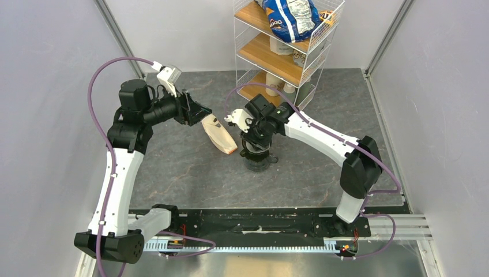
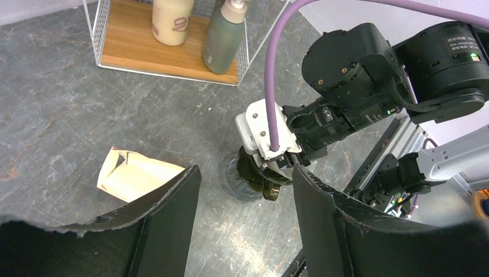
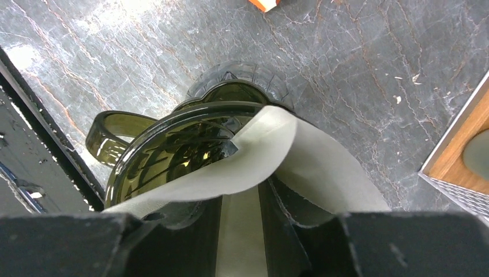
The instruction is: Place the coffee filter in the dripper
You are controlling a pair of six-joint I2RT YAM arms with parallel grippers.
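The dripper [image 1: 258, 157], a dark olive-tinted cup with a side handle, stands mid-table. It also shows in the right wrist view [image 3: 167, 150] and the left wrist view [image 2: 256, 179]. My right gripper [image 1: 254, 137] hangs right over it, part open around the white coffee filter [image 3: 259, 150]. The paper curls over the near side of the dripper's rim and rises between the fingers [image 3: 241, 202]. My left gripper [image 1: 199, 112] is part open and empty [image 2: 245, 179], held above the table to the left of the dripper.
A tan packet with an orange end [image 1: 219, 134] lies on the table between the left gripper and the dripper [image 2: 135, 173]. A wire rack with wooden shelves [image 1: 282, 55] stands behind, with bottles [image 2: 225, 34] on its lowest shelf. A black rail [image 1: 259, 222] runs along the near edge.
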